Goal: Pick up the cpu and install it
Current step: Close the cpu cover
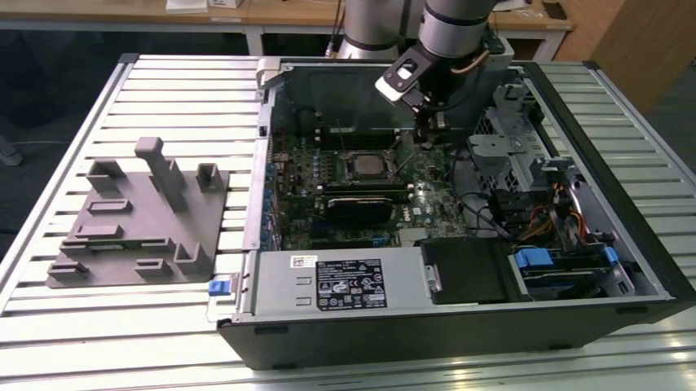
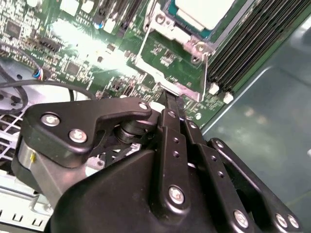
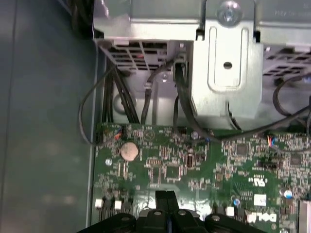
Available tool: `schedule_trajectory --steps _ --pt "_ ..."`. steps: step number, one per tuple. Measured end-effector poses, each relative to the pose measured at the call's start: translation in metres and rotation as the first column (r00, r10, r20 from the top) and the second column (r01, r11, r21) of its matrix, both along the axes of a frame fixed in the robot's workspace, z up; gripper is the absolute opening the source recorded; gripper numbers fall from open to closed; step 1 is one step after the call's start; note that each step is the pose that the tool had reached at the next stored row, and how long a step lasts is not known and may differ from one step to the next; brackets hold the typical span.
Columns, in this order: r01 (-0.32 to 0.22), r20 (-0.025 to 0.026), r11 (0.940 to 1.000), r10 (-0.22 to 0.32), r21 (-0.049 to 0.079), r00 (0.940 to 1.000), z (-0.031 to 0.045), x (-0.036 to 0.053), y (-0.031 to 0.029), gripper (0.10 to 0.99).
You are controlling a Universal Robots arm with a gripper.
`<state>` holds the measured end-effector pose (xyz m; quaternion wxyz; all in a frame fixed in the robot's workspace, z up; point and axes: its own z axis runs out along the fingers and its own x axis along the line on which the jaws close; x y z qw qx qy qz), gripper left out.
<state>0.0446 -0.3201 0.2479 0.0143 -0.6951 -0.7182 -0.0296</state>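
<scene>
In the exterior view, the gripper (image 1: 426,139) hangs over the green motherboard (image 1: 435,195) in an open black case. The cpu (image 1: 366,167) sits in its square socket just beside it. In the second wrist view, the matte black fingers (image 2: 171,141) press together, empty, near the smooth pale cpu (image 2: 206,9). In the first wrist view, the closed gripper (image 3: 165,195) is near a round silver coin cell (image 3: 129,151).

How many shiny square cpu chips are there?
1. The cpu sits inside the socket frame on the green board. Others may be hidden.
</scene>
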Motion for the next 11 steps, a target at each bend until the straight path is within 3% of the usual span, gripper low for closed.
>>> schedule_trajectory --steps 11 --pt "0.000 0.0001 1.0000 0.000 0.000 1.0000 -0.0035 -0.0117 0.0000 0.106"
